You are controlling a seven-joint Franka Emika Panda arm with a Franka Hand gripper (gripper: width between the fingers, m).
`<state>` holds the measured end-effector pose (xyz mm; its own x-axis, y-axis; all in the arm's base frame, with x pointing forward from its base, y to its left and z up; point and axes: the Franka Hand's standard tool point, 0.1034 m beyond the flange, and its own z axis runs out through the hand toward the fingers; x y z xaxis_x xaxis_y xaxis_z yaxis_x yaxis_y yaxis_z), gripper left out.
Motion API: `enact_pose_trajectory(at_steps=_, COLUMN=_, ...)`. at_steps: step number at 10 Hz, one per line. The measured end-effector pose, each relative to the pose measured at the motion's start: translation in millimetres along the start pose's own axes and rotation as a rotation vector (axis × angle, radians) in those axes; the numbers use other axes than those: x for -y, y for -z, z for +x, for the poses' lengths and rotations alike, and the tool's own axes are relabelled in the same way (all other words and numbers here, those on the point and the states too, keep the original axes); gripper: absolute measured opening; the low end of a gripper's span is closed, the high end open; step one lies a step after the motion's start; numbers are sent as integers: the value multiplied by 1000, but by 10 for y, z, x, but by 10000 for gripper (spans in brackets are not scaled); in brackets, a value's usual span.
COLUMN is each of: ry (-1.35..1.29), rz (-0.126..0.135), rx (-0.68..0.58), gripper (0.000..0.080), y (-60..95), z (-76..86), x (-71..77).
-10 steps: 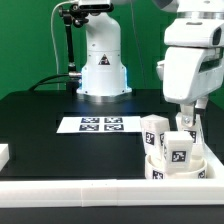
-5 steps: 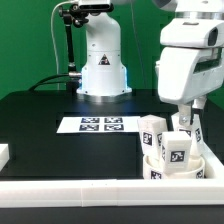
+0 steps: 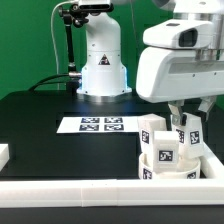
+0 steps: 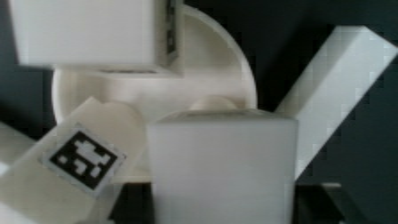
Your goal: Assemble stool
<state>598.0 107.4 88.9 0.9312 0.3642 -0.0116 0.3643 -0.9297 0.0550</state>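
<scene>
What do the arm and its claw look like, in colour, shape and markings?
The arm is glossy white with rounded shells, dark joints and a small emblem on its base. A white cable runs up beside it. The wrist housing is a bulky white block with a grey band. The claw looks grey.

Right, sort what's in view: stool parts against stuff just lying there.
Part of the job:
- round seat
- legs standing on it, one near, one behind
- gripper over the far leg

Just lying about:
- marker board
- white border rail
- black table

Green wall (image 3: pixel 30 40) behind a black table (image 3: pixel 40 125).
</scene>
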Motion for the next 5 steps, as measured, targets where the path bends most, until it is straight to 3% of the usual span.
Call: enact_pose_trajectory(at_steps=5, ry=-364, rz=2, rx=0, gripper=337, y=-2, z=1, x=12)
